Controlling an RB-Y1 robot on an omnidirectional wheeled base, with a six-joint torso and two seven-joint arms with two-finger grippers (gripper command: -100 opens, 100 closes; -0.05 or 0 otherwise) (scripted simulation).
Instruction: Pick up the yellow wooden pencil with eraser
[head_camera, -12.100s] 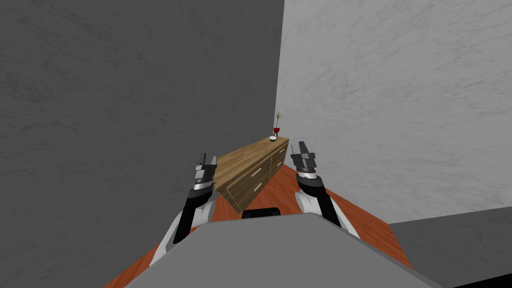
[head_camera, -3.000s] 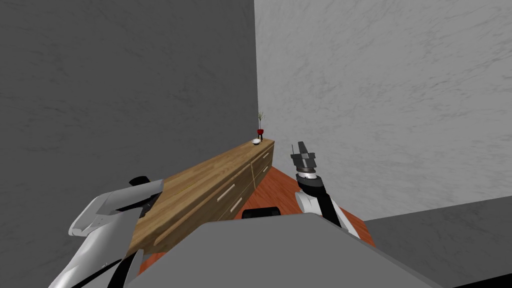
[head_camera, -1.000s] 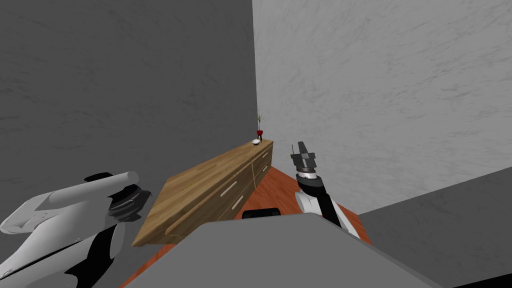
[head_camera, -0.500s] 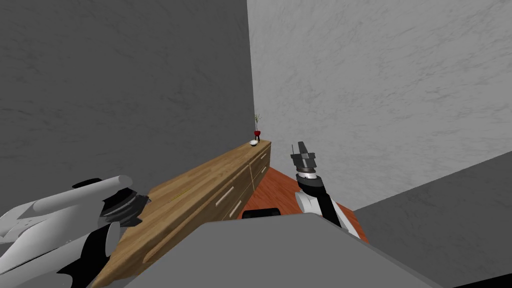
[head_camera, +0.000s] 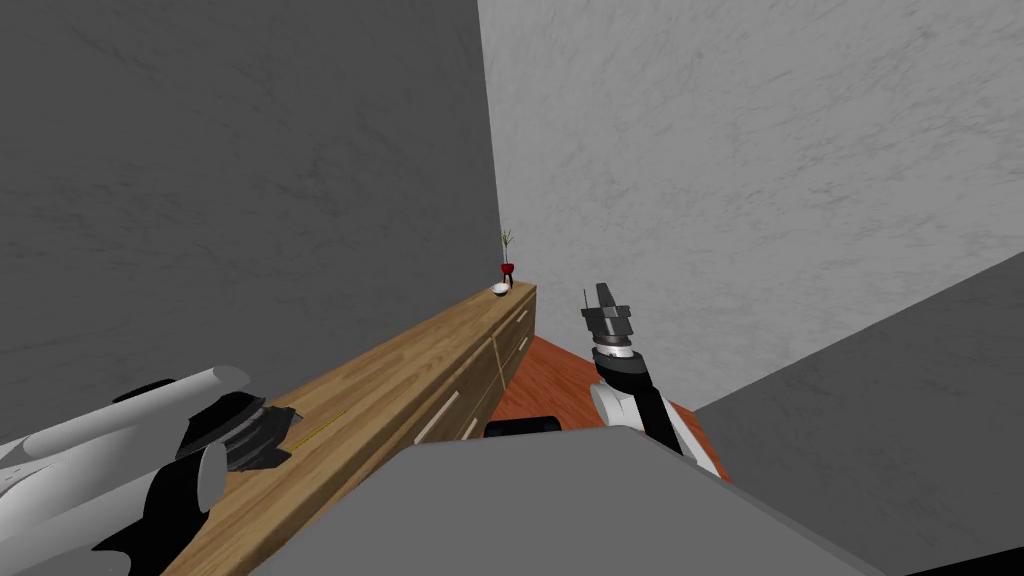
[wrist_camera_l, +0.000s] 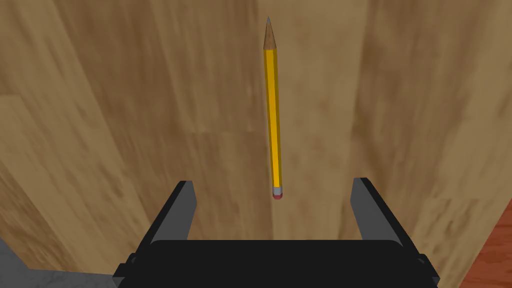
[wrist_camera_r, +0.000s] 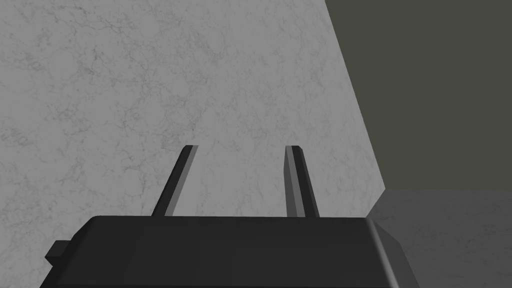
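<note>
Holds left gripper (wrist_camera_l: 273, 182) fingers spread flanking yellow wooden pencil's (wrist_camera_l: 272, 110) eraser end on brown wooden counter (wrist_camera_l: 125, 125); right gripper (wrist_camera_r: 241, 147) likewise spread.

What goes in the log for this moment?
pencil: flat on wooden dresser | left pincer: open, at its eraser end | right pincer: open, empty

A red vase (head_camera: 507, 269) and white bowl (head_camera: 499, 288) stand on the sideboard's (head_camera: 420, 370) far end.

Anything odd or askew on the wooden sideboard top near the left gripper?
Nothing stands out. The yellow pencil with a pink eraser lies flat and intact on the wooden sideboard top, eraser end toward the open left gripper.
</note>
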